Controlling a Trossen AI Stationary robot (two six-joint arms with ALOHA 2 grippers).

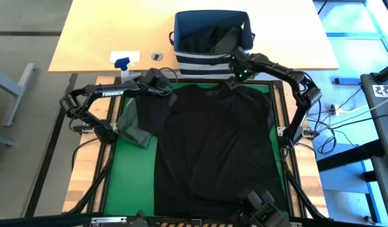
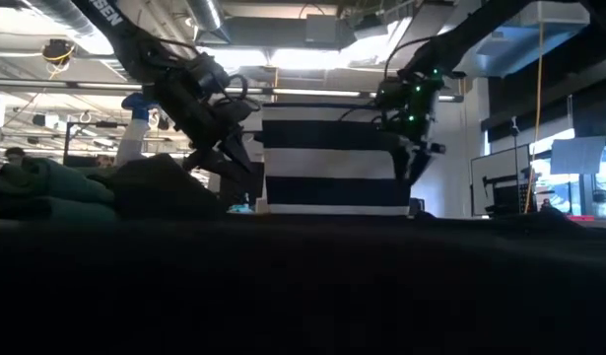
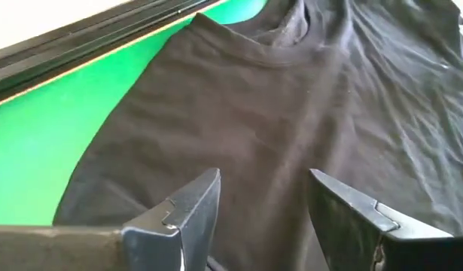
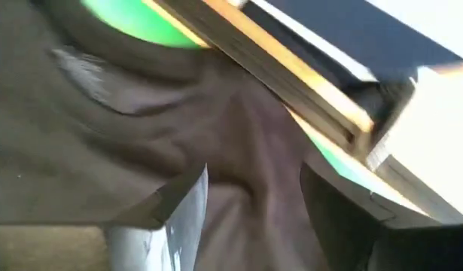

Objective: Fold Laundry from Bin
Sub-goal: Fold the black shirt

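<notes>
Green matting on the counter [image 1: 134, 183] carries a limp, light black T-shirt [image 1: 212, 145]; left pincer [image 1: 161, 87] and right pincer [image 1: 235, 81] hover open over its shoulders, the best grip points.

Black shirt [image 1: 212, 151] hem cut off at high view's bottom edge. Bin [image 1: 211, 39] contents dark, garments indistinguishable. Right wrist view blurred; low view's foreground too dark to read.

Place: a robotics lab or workshop hall.
Ceiling: bare ducts [image 2: 283, 30] and strip lights above the bin [image 2: 330, 163].
Floor: loose cables [image 1: 345, 110] right of the wooden table [image 1: 93, 31].
Rig: green mat [image 1: 127, 176] in a framed work bay, just in front of the table.
</notes>
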